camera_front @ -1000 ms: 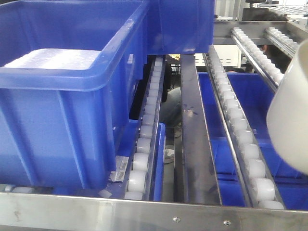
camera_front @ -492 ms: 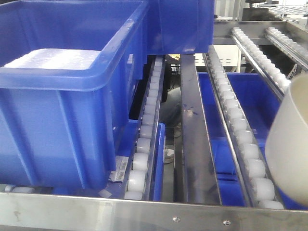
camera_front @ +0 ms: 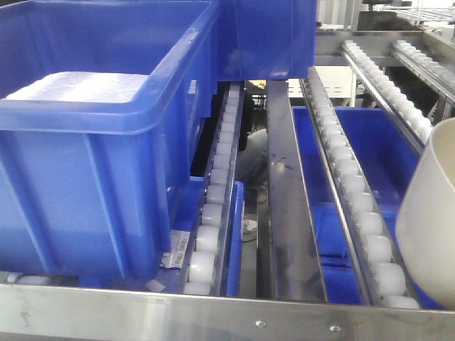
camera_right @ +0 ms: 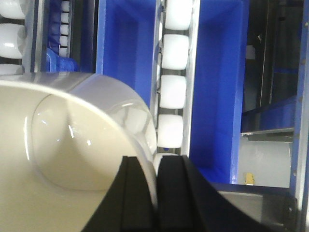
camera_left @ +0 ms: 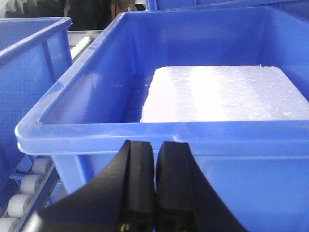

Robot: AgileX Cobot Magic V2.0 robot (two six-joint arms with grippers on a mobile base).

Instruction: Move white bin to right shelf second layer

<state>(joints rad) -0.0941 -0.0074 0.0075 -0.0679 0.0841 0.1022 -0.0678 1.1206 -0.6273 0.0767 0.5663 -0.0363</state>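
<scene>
The white bin (camera_front: 430, 227) shows at the right edge of the front view, tilted, over the roller lanes (camera_front: 355, 199) of the right shelf second layer, just behind the riveted steel front rail (camera_front: 213, 312). I cannot tell whether it touches the rollers. In the right wrist view my right gripper (camera_right: 155, 162) is shut on the white bin's (camera_right: 67, 154) wall, one finger inside and one outside, with rollers (camera_right: 173, 92) beyond it. My left gripper (camera_left: 155, 145) is shut on nothing, close in front of a blue crate's rim (camera_left: 169, 130).
A big blue crate (camera_front: 92, 185) holding a white foam slab (camera_front: 78, 85) fills the left lanes. A second blue crate (camera_front: 270, 35) sits farther back. More blue crates (camera_front: 370, 135) lie on the level below. A flat steel strip (camera_front: 288, 199) runs between the lanes.
The white bin has dropped lower at the right edge of the front view, its top now well below where it was a second ago. Nothing else has moved.
</scene>
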